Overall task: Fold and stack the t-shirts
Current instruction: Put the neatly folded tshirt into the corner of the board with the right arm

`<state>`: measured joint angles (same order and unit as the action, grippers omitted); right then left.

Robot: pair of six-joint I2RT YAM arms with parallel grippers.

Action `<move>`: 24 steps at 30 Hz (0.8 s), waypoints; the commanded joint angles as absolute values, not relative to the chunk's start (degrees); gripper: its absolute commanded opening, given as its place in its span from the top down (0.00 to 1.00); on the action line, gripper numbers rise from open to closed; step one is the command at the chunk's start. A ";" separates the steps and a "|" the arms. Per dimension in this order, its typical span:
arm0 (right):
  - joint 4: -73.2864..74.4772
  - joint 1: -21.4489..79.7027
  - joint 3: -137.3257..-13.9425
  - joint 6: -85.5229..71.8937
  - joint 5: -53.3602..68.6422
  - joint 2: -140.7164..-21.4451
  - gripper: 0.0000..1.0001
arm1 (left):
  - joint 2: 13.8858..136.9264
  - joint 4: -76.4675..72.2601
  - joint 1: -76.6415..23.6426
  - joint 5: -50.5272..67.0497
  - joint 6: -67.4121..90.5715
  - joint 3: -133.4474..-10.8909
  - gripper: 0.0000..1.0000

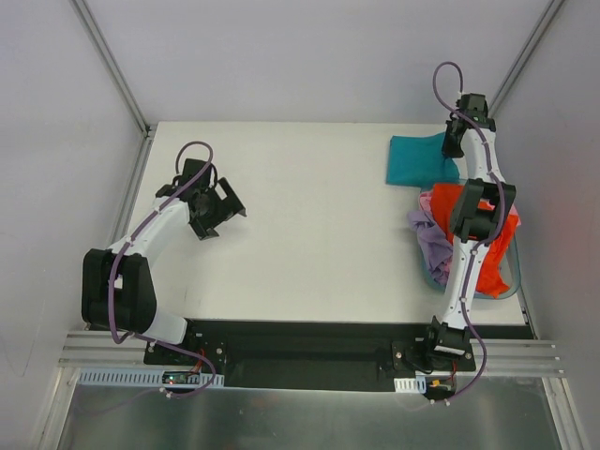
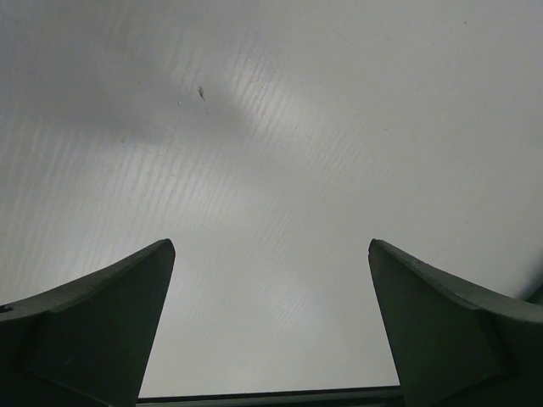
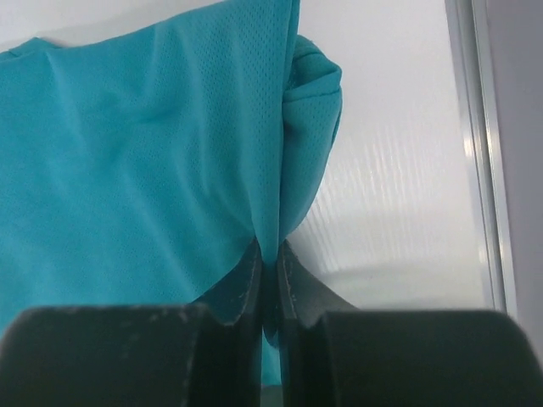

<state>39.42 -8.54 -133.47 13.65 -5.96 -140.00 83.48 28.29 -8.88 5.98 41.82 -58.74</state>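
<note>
The right gripper (image 3: 270,254) pinches a fold of the teal t-shirt (image 3: 144,153), which lies at the far right of the table (image 1: 309,244). The left gripper (image 2: 270,250) hangs with jaws spread, well apart. The folding step seems in hand; next, the pinched edge probably needs carrying across the shirt.

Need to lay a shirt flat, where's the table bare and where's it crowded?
Bare: the wide middle of the table, between the open left gripper and the teal shirt. Crowded: the right side, where the right gripper pinches the teal shirt beside the shirt pile.
</note>
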 commanded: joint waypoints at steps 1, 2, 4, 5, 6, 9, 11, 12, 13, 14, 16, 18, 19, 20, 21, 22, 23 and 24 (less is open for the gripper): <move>36.74 -8.35 -136.50 18.98 -5.10 -141.50 0.91 | 81.83 30.15 -8.26 4.04 40.34 -61.26 0.01; 36.56 -8.61 -136.58 19.25 -5.18 -141.42 0.89 | 81.65 30.32 -8.26 3.78 40.34 -61.35 0.01; 35.78 -8.79 -136.58 20.65 -5.53 -140.81 0.80 | 81.48 30.67 -8.26 3.08 39.91 -62.05 0.01; 35.34 -8.79 -136.58 21.18 -6.06 -140.54 0.77 | 81.39 31.02 -8.17 2.64 39.55 -62.40 0.01; 34.81 -8.79 -136.76 21.88 -6.59 -140.28 0.77 | 81.30 31.81 -8.17 1.94 39.29 -62.92 0.01; 32.53 -8.79 -137.02 23.20 -8.08 -138.52 0.60 | 80.86 32.87 -8.00 0.79 38.24 -65.03 0.01; 31.73 -8.70 -137.02 23.82 -9.23 -136.68 0.48 | 79.90 33.13 -8.00 0.79 38.14 -66.18 0.01; 31.55 -8.79 -136.85 23.73 -9.32 -135.71 0.35 | 79.54 33.13 -8.00 0.88 37.97 -66.53 0.01; 31.55 -8.70 -136.58 23.21 -9.32 -134.75 0.30 | 78.58 33.13 -8.00 0.97 37.88 -66.53 0.01; 31.55 -8.70 -136.23 22.68 -9.23 -132.30 0.24 | 78.05 33.22 -8.00 1.14 37.97 -66.53 0.01; 31.90 -8.53 -133.78 21.80 -7.04 -129.48 0.01 | 76.30 33.22 -8.00 1.32 37.97 -65.92 0.01; 33.04 -8.18 -130.28 21.53 -2.24 -124.14 0.03 | 74.89 33.31 -8.00 1.76 38.06 -64.52 0.01; 33.83 -7.30 -129.04 21.79 -1.15 -122.01 0.03 | 73.32 33.31 -8.00 1.84 38.06 -64.08 0.01; 34.27 -6.42 -127.72 22.14 -1.06 -119.90 0.03 | 72.60 33.40 -8.00 1.93 38.06 -63.46 0.01; 34.63 -5.46 -126.05 22.76 -2.01 -115.18 0.03 | 71.81 33.40 -7.91 1.93 38.06 -62.50 0.01; 34.45 -3.19 -121.42 23.11 -3.33 -112.70 0.03 | 70.24 33.40 -8.00 1.93 38.06 -62.14 0.01; 34.11 -2.03 -118.94 23.03 -4.30 -110.24 0.03 | 69.62 33.49 -7.91 2.02 37.97 -61.70 0.01; 33.23 -1.06 -115.87 22.51 -4.22 -104.99 0.03 | 69.00 33.49 -7.91 2.28 37.79 -61.35 0.01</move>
<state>34.44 -6.74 -122.76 22.06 -4.80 -122.15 72.82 32.27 -8.51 2.46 39.35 -62.96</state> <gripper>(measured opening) 0.966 0.992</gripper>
